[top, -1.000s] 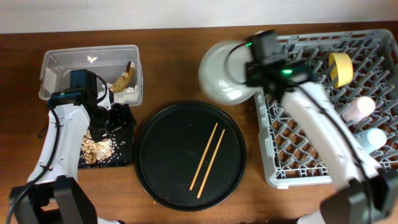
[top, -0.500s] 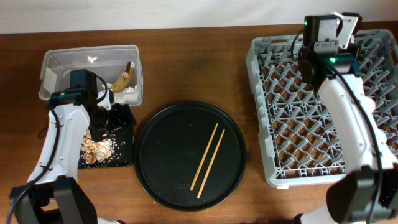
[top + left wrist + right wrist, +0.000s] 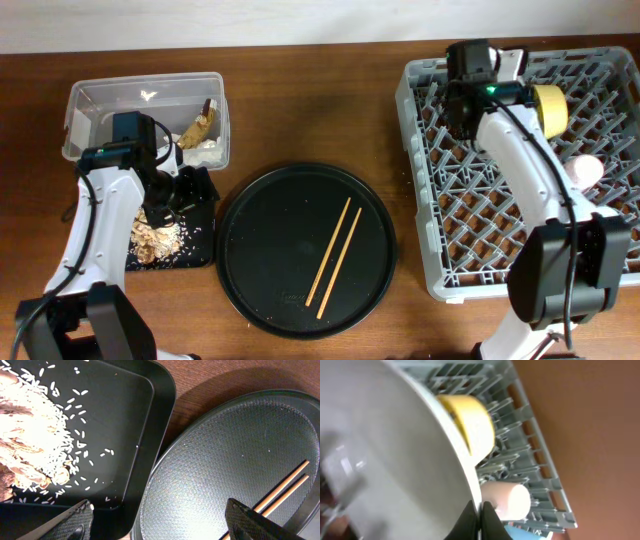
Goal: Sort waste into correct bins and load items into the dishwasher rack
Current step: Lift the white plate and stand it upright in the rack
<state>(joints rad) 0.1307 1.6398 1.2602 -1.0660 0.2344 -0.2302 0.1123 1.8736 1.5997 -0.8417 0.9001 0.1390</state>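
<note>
My right gripper [image 3: 481, 515] is shut on the rim of the pale grey-green plate [image 3: 385, 460], which fills the left of the right wrist view. Overhead, that gripper [image 3: 478, 70] hangs over the back-left part of the grey dishwasher rack [image 3: 520, 250]. A yellow bowl [image 3: 548, 108], a pink cup [image 3: 507, 500] and a blue cup [image 3: 520, 532] sit in the rack. Two wooden chopsticks [image 3: 335, 255] lie on the round black tray [image 3: 250, 290]. My left gripper [image 3: 160, 525] is open, empty, above the shallow black tray [image 3: 125, 435], which holds food scraps [image 3: 30, 435].
The clear tub [image 3: 110, 100] at the back left holds a browned banana peel and white tissues [image 3: 205, 152]. The shallow black tray touches the round tray's left edge. The rack takes up the table's right side.
My right arm has carried the plate from left of the rack to over the rack's back-left part, and the plate now stands on edge. The left arm has not moved.
</note>
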